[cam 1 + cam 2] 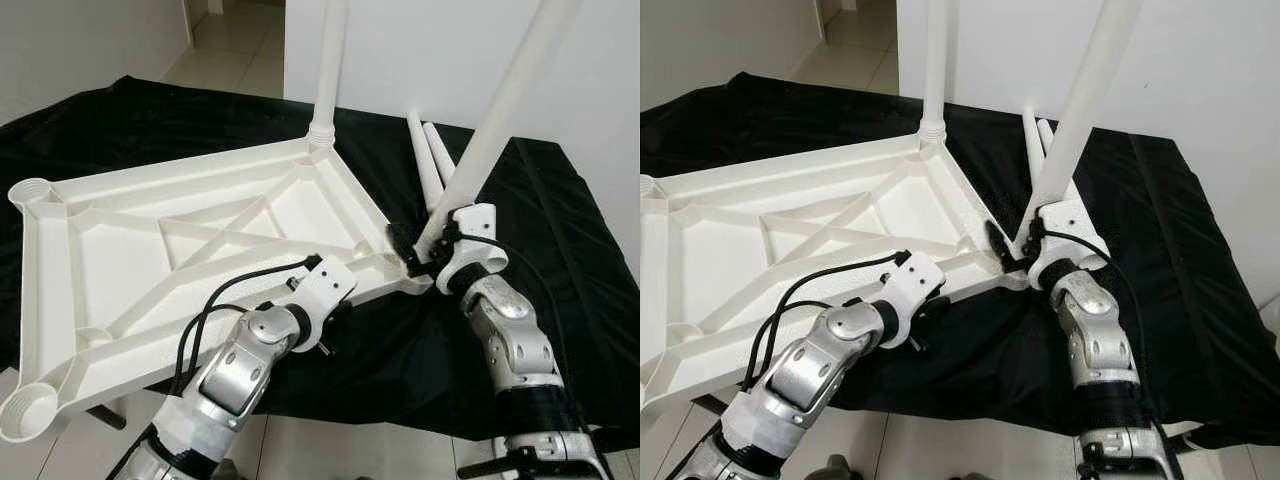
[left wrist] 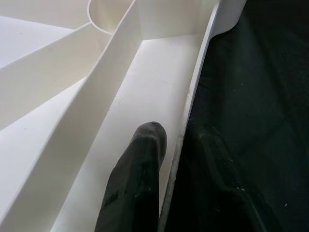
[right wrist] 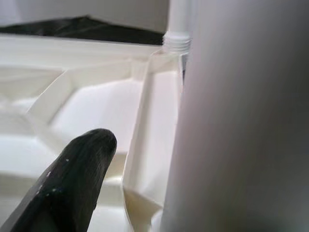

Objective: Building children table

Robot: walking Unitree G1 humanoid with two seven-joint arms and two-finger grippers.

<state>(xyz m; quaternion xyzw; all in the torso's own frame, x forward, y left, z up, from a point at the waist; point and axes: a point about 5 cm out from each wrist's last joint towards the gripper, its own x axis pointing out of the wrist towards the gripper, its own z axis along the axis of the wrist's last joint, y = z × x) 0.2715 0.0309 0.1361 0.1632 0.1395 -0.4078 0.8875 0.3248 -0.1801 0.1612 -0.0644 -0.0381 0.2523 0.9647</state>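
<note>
The white tabletop [image 1: 180, 260] is laid underside up on the black-draped worktop [image 1: 560, 230], its long axis running from the near left to the far right. One leg [image 1: 328, 70] is seated upright in the far corner socket. A second leg [image 1: 500, 130] is held by the right gripper [image 1: 425, 255] at the near right corner, tilted up and to the right. Two loose legs [image 1: 430, 160] are lying just behind. The left gripper [image 1: 335, 320] is clamped over the tabletop's near rim, one finger [image 2: 137, 183] inside.
</note>
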